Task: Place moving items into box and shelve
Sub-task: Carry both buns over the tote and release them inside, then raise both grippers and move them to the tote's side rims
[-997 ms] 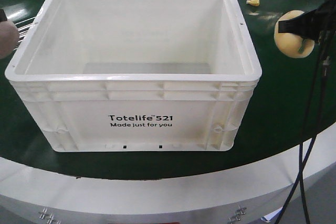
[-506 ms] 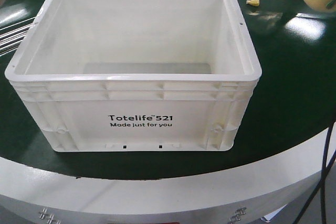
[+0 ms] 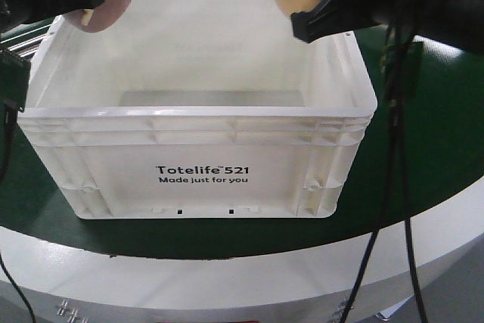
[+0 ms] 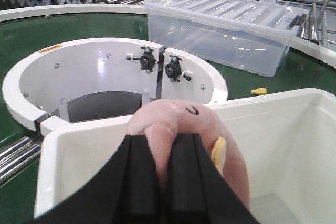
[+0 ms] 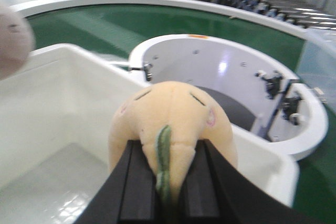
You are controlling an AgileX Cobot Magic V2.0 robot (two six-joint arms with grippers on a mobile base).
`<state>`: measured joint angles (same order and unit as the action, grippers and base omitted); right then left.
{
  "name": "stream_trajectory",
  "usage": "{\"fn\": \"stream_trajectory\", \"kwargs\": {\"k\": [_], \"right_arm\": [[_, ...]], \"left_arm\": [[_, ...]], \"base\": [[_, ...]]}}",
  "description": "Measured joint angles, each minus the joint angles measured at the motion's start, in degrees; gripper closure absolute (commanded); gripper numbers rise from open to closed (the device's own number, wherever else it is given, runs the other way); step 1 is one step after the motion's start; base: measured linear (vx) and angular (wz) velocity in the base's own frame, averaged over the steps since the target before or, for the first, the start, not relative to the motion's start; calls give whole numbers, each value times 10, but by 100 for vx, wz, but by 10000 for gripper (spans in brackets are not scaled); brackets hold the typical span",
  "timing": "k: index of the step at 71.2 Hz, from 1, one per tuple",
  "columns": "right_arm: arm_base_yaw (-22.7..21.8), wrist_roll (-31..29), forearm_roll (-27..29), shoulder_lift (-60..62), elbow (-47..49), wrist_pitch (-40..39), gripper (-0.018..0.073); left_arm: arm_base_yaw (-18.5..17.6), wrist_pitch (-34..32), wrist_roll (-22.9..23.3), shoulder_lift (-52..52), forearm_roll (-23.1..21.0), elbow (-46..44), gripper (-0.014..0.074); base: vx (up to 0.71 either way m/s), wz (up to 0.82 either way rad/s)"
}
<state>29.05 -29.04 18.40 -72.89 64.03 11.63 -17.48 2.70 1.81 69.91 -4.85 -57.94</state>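
1. Moving items, two soft round balls, both hang above the box [image 3: 198, 111]. The box stands on the green counter [image 3: 431, 156] with its mouth open upward, and nothing shows on the visible part of its floor.
2. The left pincer [image 4: 164, 156] is clenched on the pink ball [image 4: 181, 129], its two black fingers pressing dents into the plush from either side. The ball is over the left part of the box's opening.
3. The right pincer [image 5: 167, 156] grasps the yellow-orange ball [image 5: 170, 114] the same way, one finger on each side of its green stripe. It is above the right part of the opening.
4. Both balls seem to be held above the rim so that they clear the walls and fall straight in once let go. The deep squeeze suits their soft, rounded bodies, which could otherwise slip out.
5. The step in hand looks like carrying the balls over the box, and shelving the box is not yet begun.
6. The pink ball is not a risky drop. Well forward of the rear corner, it should fall into the box, not roll off toward the white ring fixture [image 4: 31, 77] just behind the box.
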Motion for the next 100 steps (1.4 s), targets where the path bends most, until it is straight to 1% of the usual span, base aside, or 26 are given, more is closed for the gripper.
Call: {"fn": "stream_trajectory", "kwargs": {"k": [3,7,13,19,30,34,39,44,53,57,62,68,72,80,89,96,100], "right_arm": [[9,0,0,-11,0,-5,552],[15,0,2,-25,0,-8,515],[17,1,2,-40,0,-9,430],[17,2,2,-48,0,-10,291],[17,3,3,-49,0,-20,-6],[17,5,3,-49,0,-26,-85],[17,12,4,-49,0,-33,-160],[17,17,4,-49,0,-35,-163],[16,31,4,-49,0,-36,-139],[7,32,4,-48,0,-36,-118],[-16,41,4,-42,0,-34,-90],[-56,61,4,-27,0,-26,-57],[-86,70,4,-16,0,-14,-37],[-134,77,4,2,0,24,-13],[-153,83,4,16,2,72,-13],[-154,99,2,16,19,127,-13],[-154,123,-3,9,38,167,-11]], "left_arm": [[-2,-5,0,6,0,0,589],[-2,-6,0,11,0,0,557],[-3,-7,0,16,0,0,475],[-3,-10,0,22,1,0,367],[-3,-12,-1,34,2,0,118],[-3,-12,-1,39,2,0,43],[-3,-12,-1,44,2,0,-16],[-3,-9,-1,48,2,0,-46],[-3,-4,-1,47,2,0,-42],[-1,-3,-1,42,2,0,-34],[6,1,-1,31,2,0,-22],[28,7,-2,10,2,0,-1],[50,18,-2,-8,2,0,12],[87,54,-2,-34,2,0,21],[119,94,-2,-50,2,0,23],[130,114,-2,-51,2,0,23],[131,121,-2,-51,2,0,23]], "base": [[0,0],[0,0],[0,0],[0,0],[0,0],[0,0],[0,0],[0,0],[0,0],[0,0],[0,0],[0,0],[0,0],[0,0],[0,0],[0,0],[0,0]]}}
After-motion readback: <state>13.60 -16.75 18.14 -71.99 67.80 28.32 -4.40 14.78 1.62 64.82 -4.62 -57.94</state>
